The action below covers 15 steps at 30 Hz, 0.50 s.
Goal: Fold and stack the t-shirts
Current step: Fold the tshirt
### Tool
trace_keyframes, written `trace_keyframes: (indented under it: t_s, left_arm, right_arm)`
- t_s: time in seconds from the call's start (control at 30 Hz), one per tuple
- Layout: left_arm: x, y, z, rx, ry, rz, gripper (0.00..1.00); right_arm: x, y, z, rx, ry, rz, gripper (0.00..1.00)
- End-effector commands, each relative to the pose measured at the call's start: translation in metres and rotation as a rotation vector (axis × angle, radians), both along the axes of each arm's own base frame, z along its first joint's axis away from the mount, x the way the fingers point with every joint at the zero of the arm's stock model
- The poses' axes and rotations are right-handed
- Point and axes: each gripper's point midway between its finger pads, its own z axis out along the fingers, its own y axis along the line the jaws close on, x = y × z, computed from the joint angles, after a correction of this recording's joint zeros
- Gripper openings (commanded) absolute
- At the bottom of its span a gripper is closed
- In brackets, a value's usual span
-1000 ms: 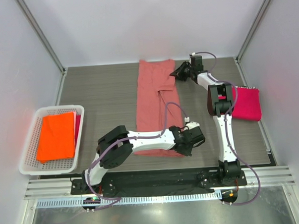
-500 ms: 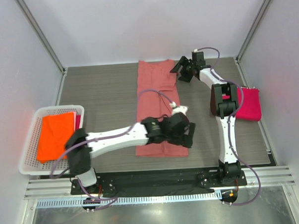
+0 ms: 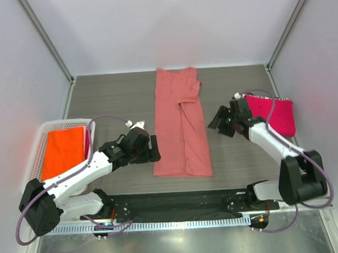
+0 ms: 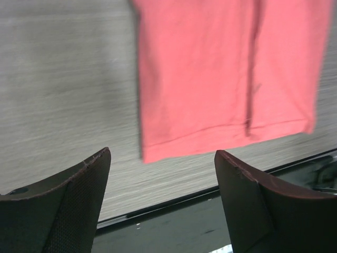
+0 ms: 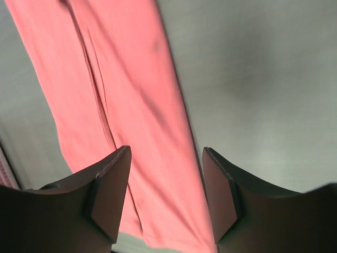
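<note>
The salmon-pink t-shirt (image 3: 179,126) lies flat mid-table, folded lengthwise into a long narrow strip. My left gripper (image 3: 155,148) hovers open just left of the strip's near end, touching nothing. In the left wrist view the shirt's hem (image 4: 221,79) lies ahead of that gripper (image 4: 163,179). My right gripper (image 3: 217,123) is open to the right of the strip, apart from it; in its wrist view the shirt (image 5: 121,95) lies ahead of that gripper (image 5: 166,182) and to the left. A magenta t-shirt (image 3: 276,114) lies at the table's right edge. The bright orange t-shirt (image 3: 63,153) lies folded in the basket.
The white lattice basket (image 3: 59,192) stands at the left near edge, with a strip of dark pink cloth (image 3: 88,142) showing beside the orange shirt. The black base rail (image 3: 178,203) runs along the near edge. Grey walls enclose three sides.
Both grippers opened and let go of the salmon-pink shirt. The left arm swung back to the left of it. The right arm drew back from the far end to the right side.
</note>
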Motion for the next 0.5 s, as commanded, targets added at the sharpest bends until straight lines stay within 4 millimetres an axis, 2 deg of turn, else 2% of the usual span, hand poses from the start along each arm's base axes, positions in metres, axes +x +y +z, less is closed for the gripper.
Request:
trace_keyframes:
  t_s: [0.0,0.07,0.1,0.17,0.2,0.3,0.47]
  left_arm:
    - [-0.005,0.0,-0.005,-0.084,0.023,-0.011,0.8]
    - [-0.012,0.001,-0.02,-0.119,0.078,-0.021,0.77]
    - [-0.015,0.0,-0.024,-0.136,0.095,-0.017,0.75]
    - [-0.022,-0.002,-0.037,-0.168,0.133,-0.028,0.74]
    - [-0.024,-0.002,-0.041,-0.178,0.144,-0.028,0.72]
    - [-0.033,-0.006,-0.055,-0.203,0.194,-0.033,0.65]
    - [-0.038,-0.011,-0.064,-0.23,0.234,-0.037,0.54]
  right_arm:
    - [-0.063,-0.005,-0.019,-0.052,0.076,0.03,0.62]
    - [-0.092,0.002,-0.018,-0.037,0.09,0.064,0.62]
    - [-0.115,0.003,-0.034,-0.036,0.142,0.077,0.62]
    - [-0.14,0.014,-0.04,-0.017,0.174,0.127,0.61]
    - [-0.155,0.016,-0.049,-0.015,0.219,0.133,0.6]
    - [-0.179,0.021,-0.063,-0.011,0.276,0.157,0.56]
    - [-0.197,0.03,-0.07,0.03,0.305,0.192,0.51]
